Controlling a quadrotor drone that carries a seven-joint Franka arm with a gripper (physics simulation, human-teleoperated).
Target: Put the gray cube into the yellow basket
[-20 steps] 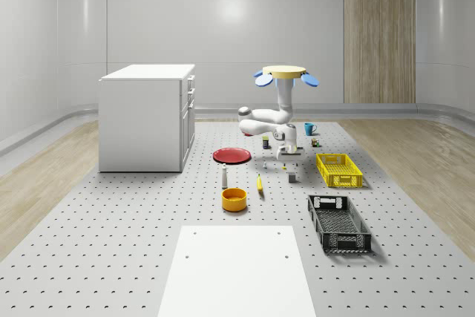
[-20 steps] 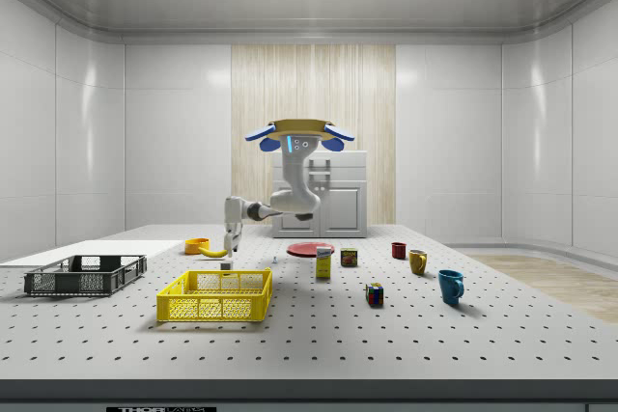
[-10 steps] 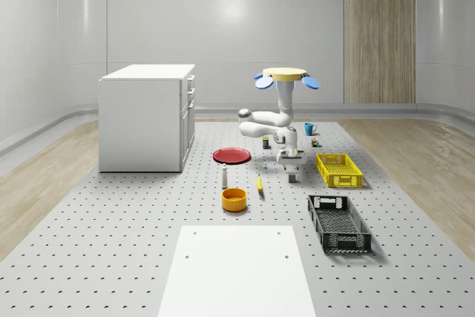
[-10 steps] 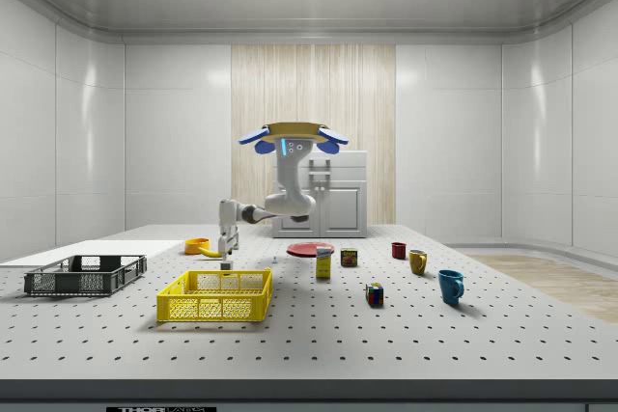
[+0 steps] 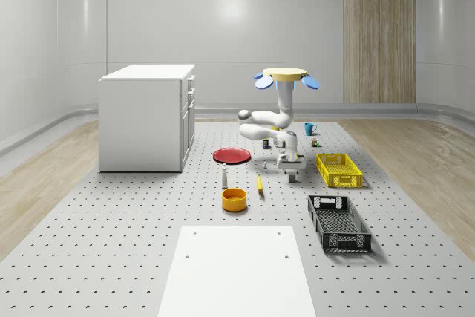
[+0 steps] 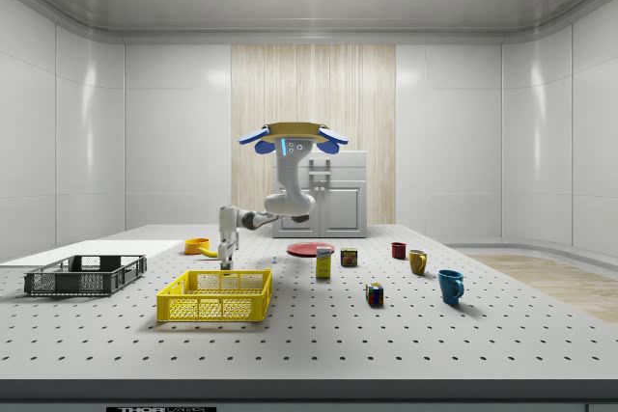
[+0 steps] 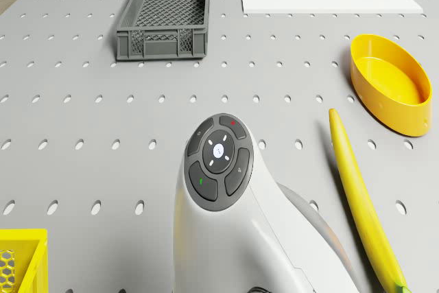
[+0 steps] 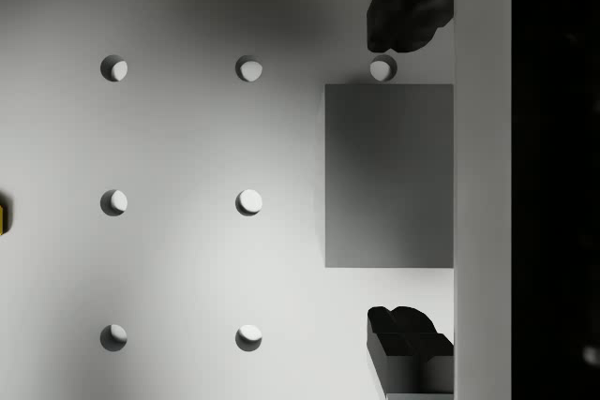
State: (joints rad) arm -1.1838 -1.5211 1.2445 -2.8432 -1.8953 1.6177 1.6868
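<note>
Two claw fingers [image 8: 408, 8] astride gray cube [image 8: 389, 175], yellow basket [image 5: 339, 169] nearby

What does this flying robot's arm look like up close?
The arm is glossy white with rounded segments and grey joints. It hangs from a drone with a flat yellow top and blue rotor blades. Near the wrist sits a dark grey round button pad with a white centre and small red and green marks.

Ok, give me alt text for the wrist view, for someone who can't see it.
Looking straight down on the gray cube, which sits on the perforated gray table between the two dark fingertips of the open gripper, one on each side and neither touching it. A sliver of yellow shows at the far edge.
</note>
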